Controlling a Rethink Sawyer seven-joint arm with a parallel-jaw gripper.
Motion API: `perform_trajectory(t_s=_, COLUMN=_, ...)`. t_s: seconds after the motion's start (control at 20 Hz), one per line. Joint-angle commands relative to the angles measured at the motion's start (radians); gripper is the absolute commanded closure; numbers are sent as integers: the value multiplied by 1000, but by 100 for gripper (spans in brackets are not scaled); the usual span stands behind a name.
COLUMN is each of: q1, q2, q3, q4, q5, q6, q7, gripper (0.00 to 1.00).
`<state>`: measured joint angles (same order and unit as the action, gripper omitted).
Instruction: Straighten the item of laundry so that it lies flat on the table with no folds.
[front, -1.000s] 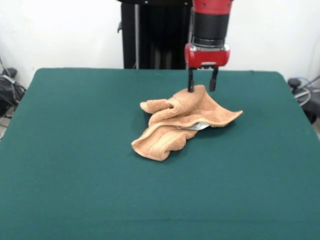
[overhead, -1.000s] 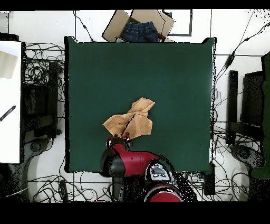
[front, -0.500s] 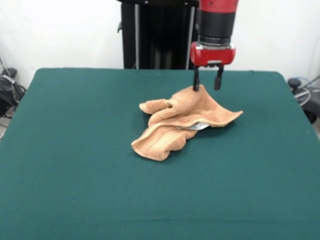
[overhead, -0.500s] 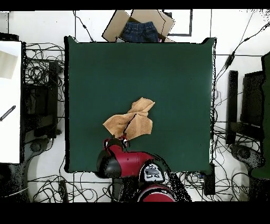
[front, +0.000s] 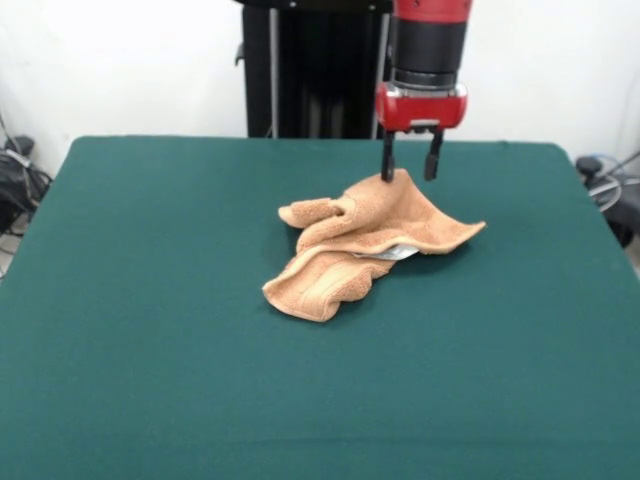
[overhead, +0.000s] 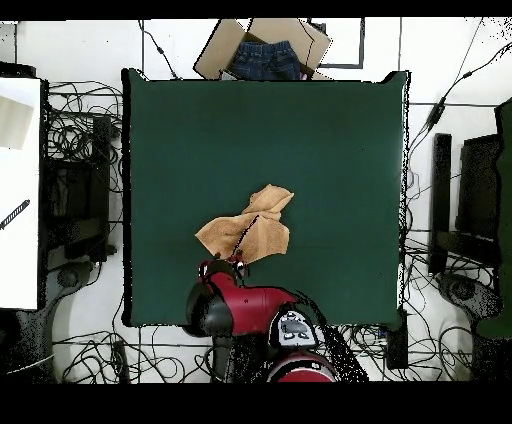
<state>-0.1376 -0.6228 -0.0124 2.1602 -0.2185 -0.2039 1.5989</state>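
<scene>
The gripper (front: 409, 172), fingers spread and empty, hangs at the far raised edge of the crumpled towel (front: 365, 245), perhaps touching it, on the bench (front: 150, 300)

Towel (front: 370, 245) lay crumpled, folded on the green table (front: 150, 330). Gripper (front: 409, 168) hung over its far edge, fingers apart, holding nothing.
</scene>
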Motion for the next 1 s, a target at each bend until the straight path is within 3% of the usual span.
perform_trajectory(t_s=0.05, q1=-12, q2=-24, q3=58, q4=-1, q5=28, q6=90, q7=174, gripper=0)
perform_trajectory(t_s=0.2, q1=-16, q2=-21, q3=59, q4=3, q5=20, q6=74, q7=176, gripper=0)
perform_trajectory(t_s=0.25, q1=-12, q2=-19, q3=53, q4=5, q5=17, q6=61, q7=178, gripper=100)
perform_trajectory(t_s=1.0, q1=-45, q2=13, q3=88, q4=4, q5=24, q6=82, q7=186, gripper=100)
